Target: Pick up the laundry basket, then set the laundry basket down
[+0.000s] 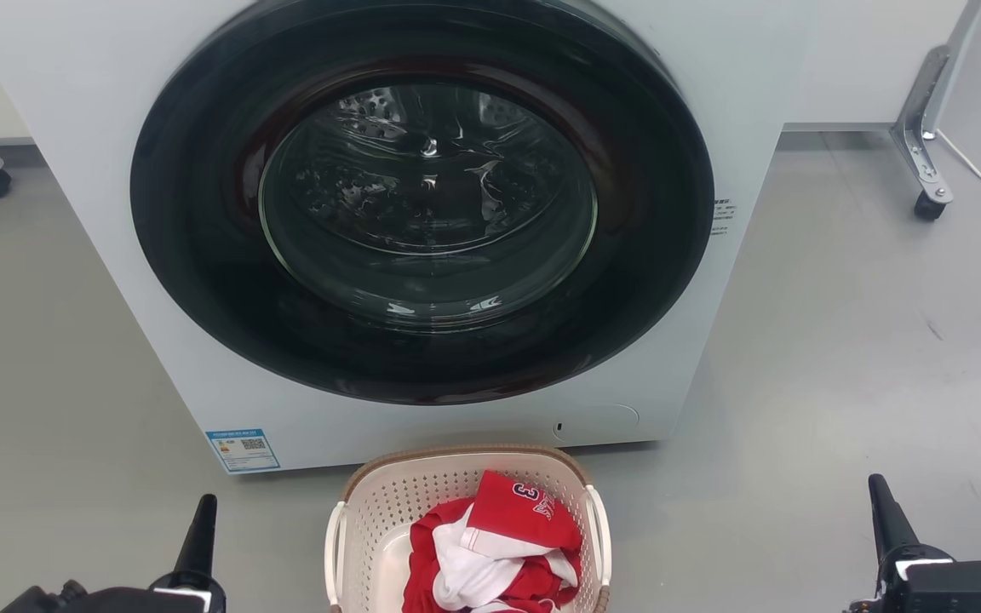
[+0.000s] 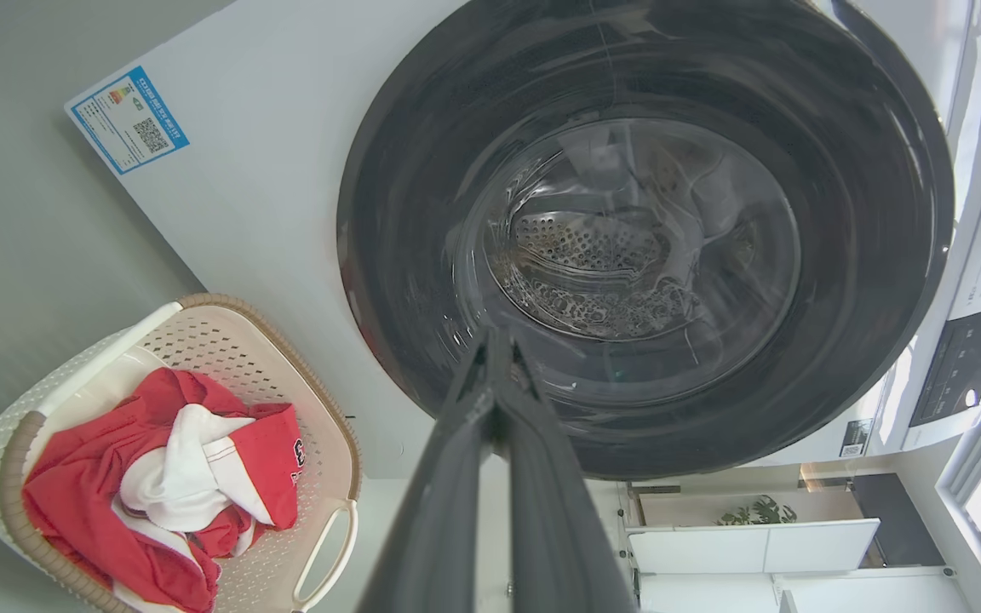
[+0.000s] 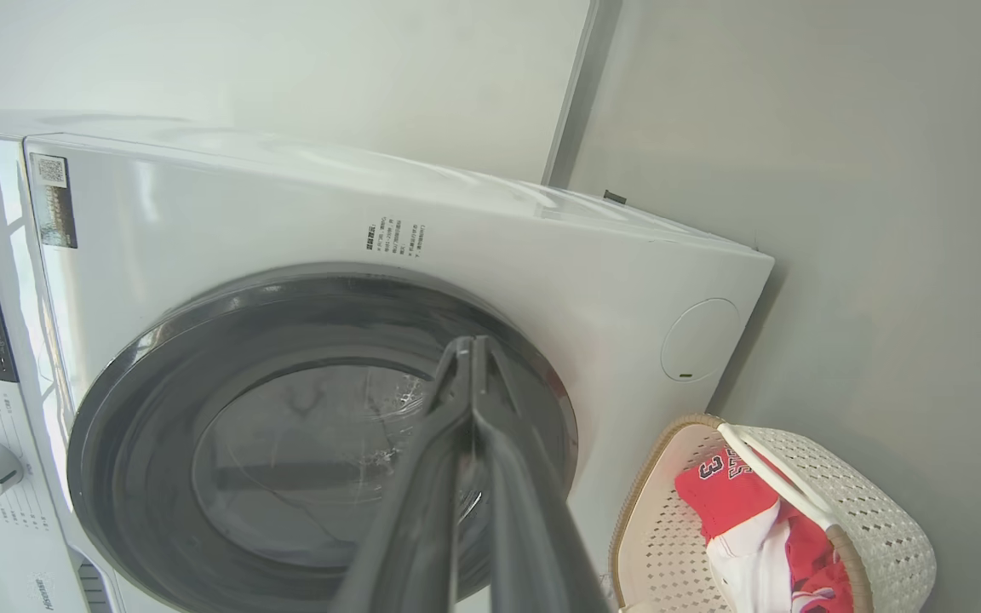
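Both end effectors point(image 1: 201, 524) point(image 1: 884, 511) flank the laundry basket point(image 1: 380, 511).

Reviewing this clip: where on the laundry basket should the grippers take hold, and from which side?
Likely the two white loop handles: left gripper on the left handle, right gripper on the right handle, each coming in from its own side. The laundry basket sits upright between them, handles standing clear of the walls.
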Robot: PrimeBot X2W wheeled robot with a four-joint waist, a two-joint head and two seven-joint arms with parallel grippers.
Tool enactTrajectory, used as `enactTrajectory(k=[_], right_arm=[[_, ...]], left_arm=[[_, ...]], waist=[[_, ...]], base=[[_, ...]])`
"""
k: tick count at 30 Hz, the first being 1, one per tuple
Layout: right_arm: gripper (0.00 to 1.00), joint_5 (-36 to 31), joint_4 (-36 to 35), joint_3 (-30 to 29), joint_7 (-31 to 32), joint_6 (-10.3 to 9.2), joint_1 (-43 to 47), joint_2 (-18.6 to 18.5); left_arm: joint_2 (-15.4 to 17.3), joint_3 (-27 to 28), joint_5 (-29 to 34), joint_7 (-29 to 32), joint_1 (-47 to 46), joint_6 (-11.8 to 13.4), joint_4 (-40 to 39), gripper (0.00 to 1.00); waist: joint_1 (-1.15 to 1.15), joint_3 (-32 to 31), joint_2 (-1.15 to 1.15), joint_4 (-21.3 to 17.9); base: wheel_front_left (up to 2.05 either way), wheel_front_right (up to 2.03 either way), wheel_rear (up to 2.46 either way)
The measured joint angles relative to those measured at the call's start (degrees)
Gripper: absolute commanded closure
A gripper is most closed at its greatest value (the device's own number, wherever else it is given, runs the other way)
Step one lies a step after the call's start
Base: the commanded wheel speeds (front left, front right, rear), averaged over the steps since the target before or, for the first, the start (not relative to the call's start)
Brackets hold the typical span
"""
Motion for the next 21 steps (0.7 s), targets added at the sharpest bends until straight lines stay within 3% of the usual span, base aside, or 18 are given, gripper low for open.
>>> enactTrajectory(k=[13, 21], right_arm=[[1.00, 10.02, 1.23, -3.53, 2.54, 1.93, -1.04, 0.54], [1.00, 10.96, 1.32, -3.88, 2.94, 2.24, -1.90, 0.63]], left_arm=[[-0.21, 1.79, -10.88, 2.46, -2.31, -2.04, 1.12, 1.00], [-0.27, 1.92, -12.47, 2.91, -3.09, -2.42, 1.34, 1.00]], waist=[[0.00, -0.03, 0.00, 0.41], [0.00, -0.03, 0.00, 0.44]], base=[[0.00, 0.00, 0.00], [0.00, 0.00, 0.00]])
